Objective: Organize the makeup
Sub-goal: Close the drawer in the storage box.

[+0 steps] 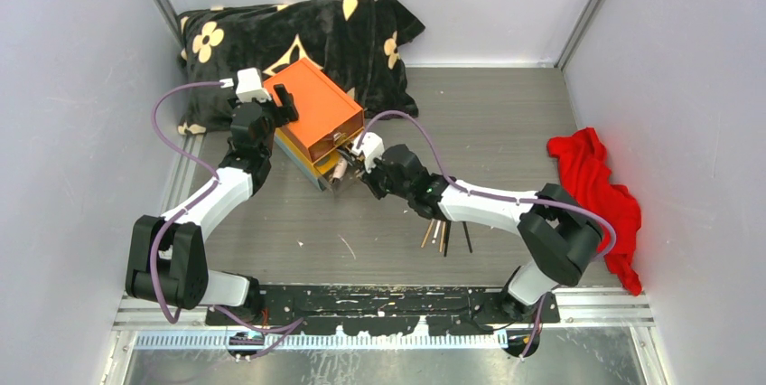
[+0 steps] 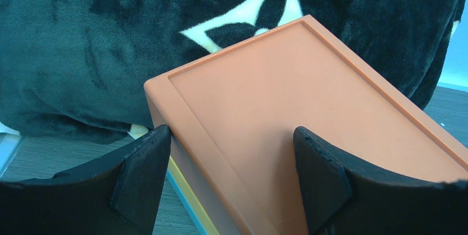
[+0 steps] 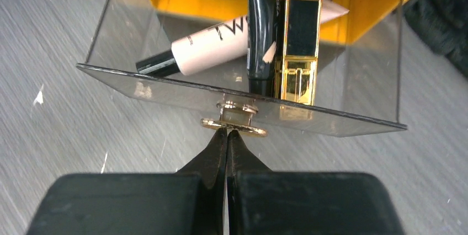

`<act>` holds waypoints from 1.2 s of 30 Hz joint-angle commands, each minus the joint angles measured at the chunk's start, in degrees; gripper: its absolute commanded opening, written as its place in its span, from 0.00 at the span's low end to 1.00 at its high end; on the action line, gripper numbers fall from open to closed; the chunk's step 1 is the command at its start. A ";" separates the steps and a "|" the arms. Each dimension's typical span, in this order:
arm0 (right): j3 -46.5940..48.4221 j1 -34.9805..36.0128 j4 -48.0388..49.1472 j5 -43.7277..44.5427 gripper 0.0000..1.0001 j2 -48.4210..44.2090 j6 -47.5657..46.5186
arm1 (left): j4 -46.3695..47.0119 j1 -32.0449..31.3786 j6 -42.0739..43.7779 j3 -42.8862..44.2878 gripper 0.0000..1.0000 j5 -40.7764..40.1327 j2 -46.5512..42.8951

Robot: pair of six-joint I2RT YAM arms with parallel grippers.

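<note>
A clear drawer (image 3: 138,83) of the orange-topped box (image 1: 314,107) stands pulled out. In it lie a pink tube (image 3: 207,47), a black tube (image 3: 259,31) and a gold-black lipstick (image 3: 301,42). My right gripper (image 3: 227,133) is shut, its tips against the drawer's gold knob (image 3: 234,126); it also shows in the top view (image 1: 350,166). My left gripper (image 2: 230,133) is open, straddling the box's near corner (image 2: 165,83), with one finger beside it and one over the lid. Thin tan and black brushes (image 1: 443,236) lie on the table. Palettes and compact are out of view.
A black flowered blanket (image 1: 298,32) lies behind the box against the back wall. A red cloth (image 1: 596,195) lies at the right wall. The box has yellow and blue layers (image 2: 185,199) under the orange top. White walls close in both sides.
</note>
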 commanded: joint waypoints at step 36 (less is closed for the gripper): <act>-7.01 -3.16 16.15 14.46 1.00 -5.80 -0.09 | -16.90 -1.57 2.71 -3.29 0.78 7.73 4.31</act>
